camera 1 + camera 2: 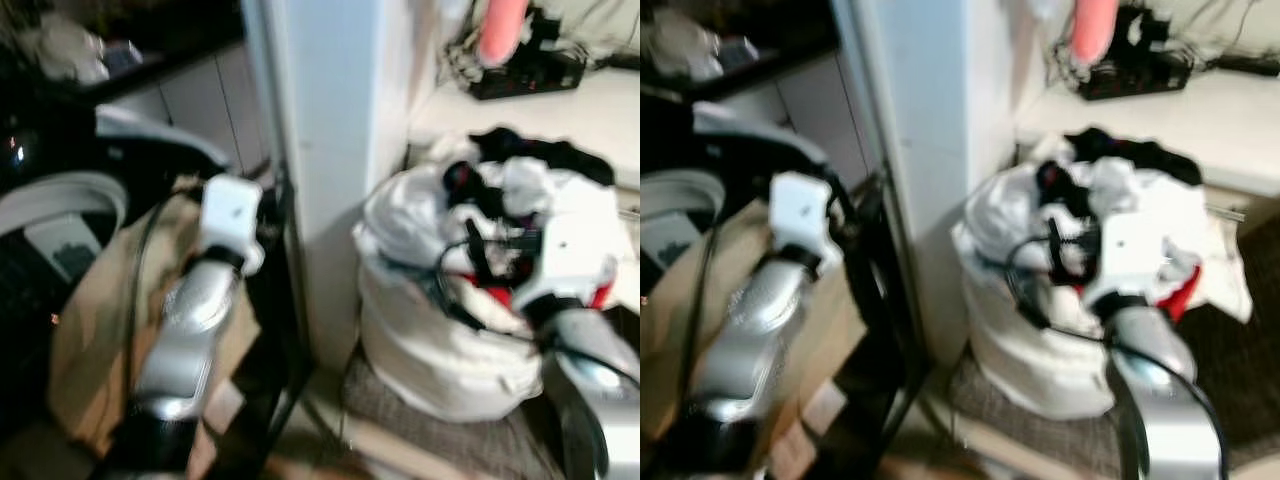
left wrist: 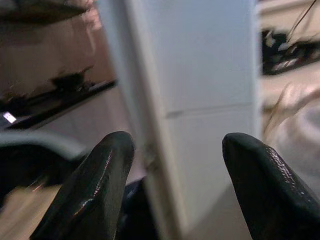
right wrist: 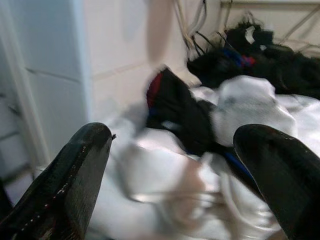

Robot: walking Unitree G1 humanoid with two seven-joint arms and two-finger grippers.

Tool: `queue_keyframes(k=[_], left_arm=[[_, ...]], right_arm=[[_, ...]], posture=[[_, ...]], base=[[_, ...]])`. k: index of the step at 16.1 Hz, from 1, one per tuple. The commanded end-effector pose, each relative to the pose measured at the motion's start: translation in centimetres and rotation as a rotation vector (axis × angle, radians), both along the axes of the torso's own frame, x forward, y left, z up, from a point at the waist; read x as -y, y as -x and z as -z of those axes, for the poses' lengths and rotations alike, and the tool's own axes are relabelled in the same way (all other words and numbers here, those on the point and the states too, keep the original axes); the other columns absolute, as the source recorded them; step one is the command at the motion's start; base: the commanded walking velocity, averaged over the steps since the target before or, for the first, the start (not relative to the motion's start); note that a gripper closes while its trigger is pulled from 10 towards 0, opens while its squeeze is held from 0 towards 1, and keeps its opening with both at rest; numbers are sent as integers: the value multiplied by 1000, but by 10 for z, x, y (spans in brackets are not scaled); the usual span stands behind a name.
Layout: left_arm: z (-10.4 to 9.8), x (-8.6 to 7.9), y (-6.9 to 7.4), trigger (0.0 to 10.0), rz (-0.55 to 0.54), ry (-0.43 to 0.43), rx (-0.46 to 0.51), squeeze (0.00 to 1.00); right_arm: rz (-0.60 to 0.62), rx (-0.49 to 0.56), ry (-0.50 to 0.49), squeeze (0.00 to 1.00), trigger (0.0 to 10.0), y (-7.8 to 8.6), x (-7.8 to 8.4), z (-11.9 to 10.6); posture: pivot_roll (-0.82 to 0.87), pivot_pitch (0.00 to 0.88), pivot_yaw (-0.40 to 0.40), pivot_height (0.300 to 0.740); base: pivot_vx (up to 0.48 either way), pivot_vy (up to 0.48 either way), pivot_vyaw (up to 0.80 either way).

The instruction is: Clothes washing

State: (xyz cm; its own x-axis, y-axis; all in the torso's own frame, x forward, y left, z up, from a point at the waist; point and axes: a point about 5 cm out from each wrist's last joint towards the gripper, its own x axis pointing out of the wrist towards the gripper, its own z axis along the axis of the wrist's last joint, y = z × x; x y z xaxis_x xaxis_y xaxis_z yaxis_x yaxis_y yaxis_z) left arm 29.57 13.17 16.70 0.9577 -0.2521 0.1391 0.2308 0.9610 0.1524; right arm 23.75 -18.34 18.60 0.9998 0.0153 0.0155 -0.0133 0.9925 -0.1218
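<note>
While both silver arms reach forward, the right gripper (image 3: 175,165) hangs over a heaped white laundry bag (image 1: 440,350) with its two black fingers (image 3: 75,175) spread wide and nothing between them. Just ahead of those fingers lie the clothes (image 3: 240,110): a white garment on top, a black piece with a red edge (image 3: 175,110) beside it, and more dark clothing (image 1: 540,150) piled at the far side of the bag. A bit of red fabric (image 1: 1175,295) peeks out right beside the right wrist. The bag sits on a grey mat (image 1: 400,410) on the floor, close against a white pillar (image 1: 330,150) that stands between the two arms.

Off to the other side of that pillar, the left gripper (image 2: 175,190) is also held open, its fingers (image 2: 95,185) parted and empty, pointing at the pillar's white face. Beneath the left arm (image 1: 190,320) is a brown cardboard box (image 1: 90,340), and further out on that side a dark rounded machine with a pale rim (image 1: 60,190), too blurred to make out clearly. Beyond the bag, a pale counter (image 1: 560,110) carries a black tangle of cables and a device (image 1: 520,70).
</note>
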Motion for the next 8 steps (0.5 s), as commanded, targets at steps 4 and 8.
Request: queue_keyframes(k=[4,8], left_arm=[[-8,5,11,10000,8,2,40,0],[-11,11,6,10000,-11,34,19,0]], right_arm=[[-9,33,-16,0,10000,4,-1,-8],[4,38,4,0,10000,2,5,-11]], posture=[[-140,0,64,740],[-142,0,62,740]], base=[[0,-360,0],[0,-240,0]])
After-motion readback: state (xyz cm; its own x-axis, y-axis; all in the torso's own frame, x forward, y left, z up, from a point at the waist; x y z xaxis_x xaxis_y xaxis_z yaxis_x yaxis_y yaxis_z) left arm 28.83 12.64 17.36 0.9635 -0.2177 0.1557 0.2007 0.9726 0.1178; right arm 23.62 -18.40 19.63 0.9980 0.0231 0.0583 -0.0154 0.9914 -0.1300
